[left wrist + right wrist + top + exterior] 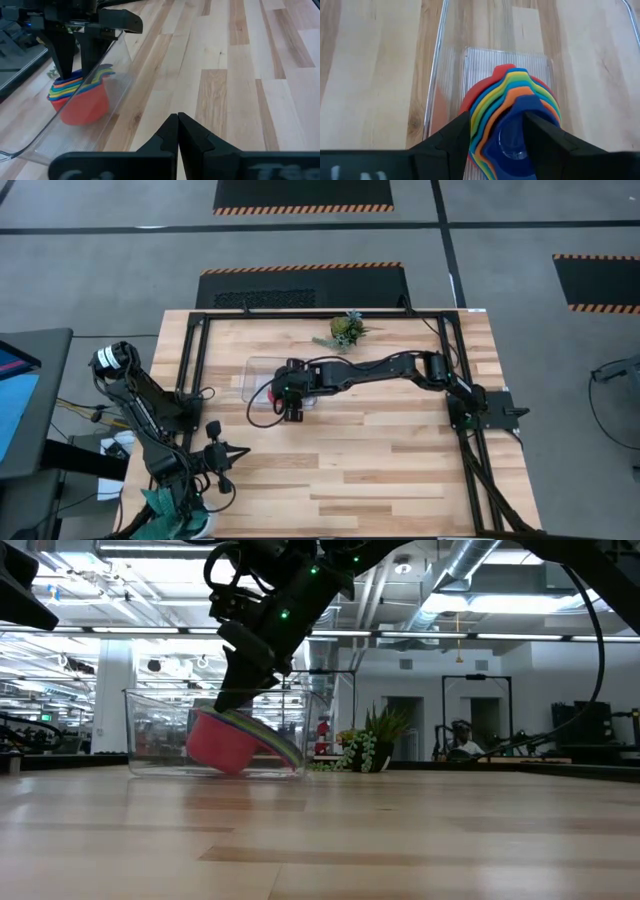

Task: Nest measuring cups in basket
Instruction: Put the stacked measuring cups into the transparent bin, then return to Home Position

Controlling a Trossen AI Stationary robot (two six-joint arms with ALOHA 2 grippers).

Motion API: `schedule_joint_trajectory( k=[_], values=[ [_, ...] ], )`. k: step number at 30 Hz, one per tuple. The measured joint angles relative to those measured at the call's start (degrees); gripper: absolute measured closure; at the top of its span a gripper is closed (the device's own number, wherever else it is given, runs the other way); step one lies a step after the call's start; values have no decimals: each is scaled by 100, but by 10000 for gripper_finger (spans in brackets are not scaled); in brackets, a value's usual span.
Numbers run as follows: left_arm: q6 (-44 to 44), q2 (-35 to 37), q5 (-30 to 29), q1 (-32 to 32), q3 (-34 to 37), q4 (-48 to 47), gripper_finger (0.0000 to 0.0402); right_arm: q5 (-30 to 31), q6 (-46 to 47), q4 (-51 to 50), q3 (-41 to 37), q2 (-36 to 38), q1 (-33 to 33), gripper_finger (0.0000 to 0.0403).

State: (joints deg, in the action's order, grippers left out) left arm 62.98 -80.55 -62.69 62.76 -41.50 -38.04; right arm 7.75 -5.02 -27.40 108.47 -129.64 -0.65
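I see the nested measuring cups [512, 122] tilted inside the basket [117, 70], my right gripper's fingertips over the inside of the blue cup and at the stack's edge, parted, grip uncertain; no legible writing.

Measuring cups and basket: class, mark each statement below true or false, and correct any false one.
1. The measuring cups sit nested in one stack, red outermost. True.
2. The stack lies on the bare table beside the basket. False: it is inside the basket.
3. The right gripper has one fingertip over the inside of the blue cup and the other at the stack's edge. True.
4. The left gripper is wide open over the basket. False: it is shut and off to the table's left near corner, away from the basket.
5. A small plant stands on the table beyond the basket. True.
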Motion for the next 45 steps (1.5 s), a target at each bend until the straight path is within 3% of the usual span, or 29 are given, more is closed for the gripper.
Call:
schedule_joint_trajectory(
  k=[25, 30, 35, 38, 42, 45],
  values=[
    [0, 0, -16, 0, 0, -4, 401, 23, -410, 498, 96, -5, 108, 206],
    [-44, -2, -160, -2, 0, -5, 401, 544, -362, -625, 906, -4, 143, 215],
    [-662, -2, -241, -2, 0, -24, 402, 568, 224, -2069, 1861, 11, 283, 225],
    [-1106, -2, -117, -2, 0, -22, 401, 574, -54, -2930, 2315, 3, 500, 227],
    [-1293, -2, -801, -2, -95, -55, 402, 1005, -858, -3437, 2589, 136, 820, 224],
    [-1662, 47, -1532, -1, -419, -74, 402, 1488, -545, -4047, 2546, 402, 1049, 223]
  ],
)
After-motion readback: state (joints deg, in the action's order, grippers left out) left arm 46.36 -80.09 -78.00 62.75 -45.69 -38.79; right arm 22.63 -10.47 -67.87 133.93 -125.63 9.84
